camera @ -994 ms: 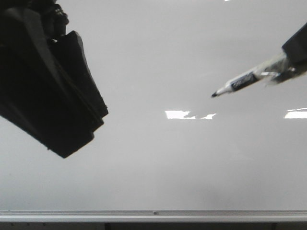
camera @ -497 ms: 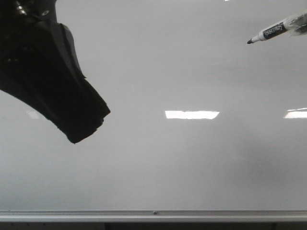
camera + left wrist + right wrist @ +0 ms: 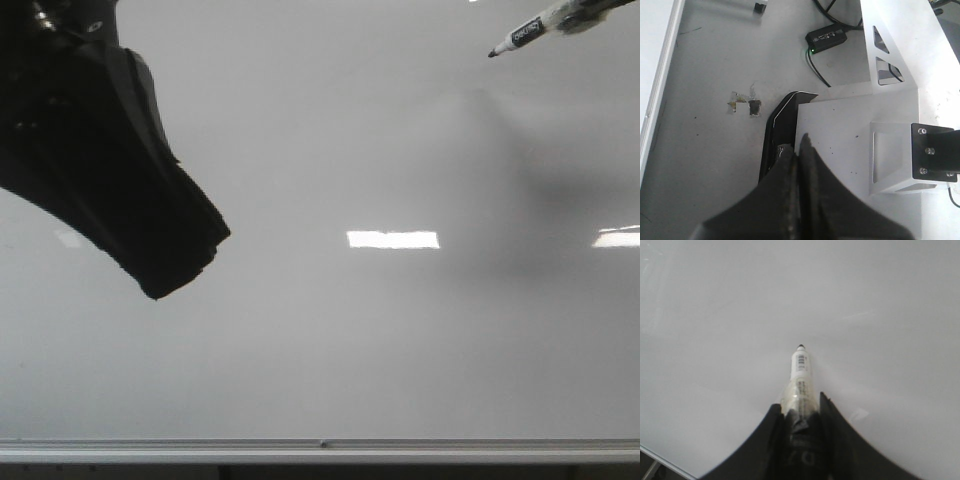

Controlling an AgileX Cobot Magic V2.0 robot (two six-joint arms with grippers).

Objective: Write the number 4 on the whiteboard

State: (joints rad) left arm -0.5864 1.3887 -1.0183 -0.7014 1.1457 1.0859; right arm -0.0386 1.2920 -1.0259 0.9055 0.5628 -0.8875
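The whiteboard point(image 3: 360, 340) fills the front view, glossy grey-white, with a silver rail point(image 3: 320, 450) along its lower edge. No number 4 shows on it. My right gripper point(image 3: 799, 407) is shut on a white marker point(image 3: 800, 375) with a black tip; in the front view the marker point(image 3: 525, 32) points down-left at the top right, its tip just off the board. My left gripper point(image 3: 799, 150) is shut and empty; it shows as a big dark shape point(image 3: 110, 160) at the front view's upper left.
Bright rectangular light reflections point(image 3: 392, 239) lie on the board. The left wrist view shows a grey floor, a white metal frame point(image 3: 900, 100), a black adapter with a green light point(image 3: 827, 37) and cables.
The marker has risen from mid-right to the top right of the front view, then edged left. The left gripper shifted slightly up early on, then held still.
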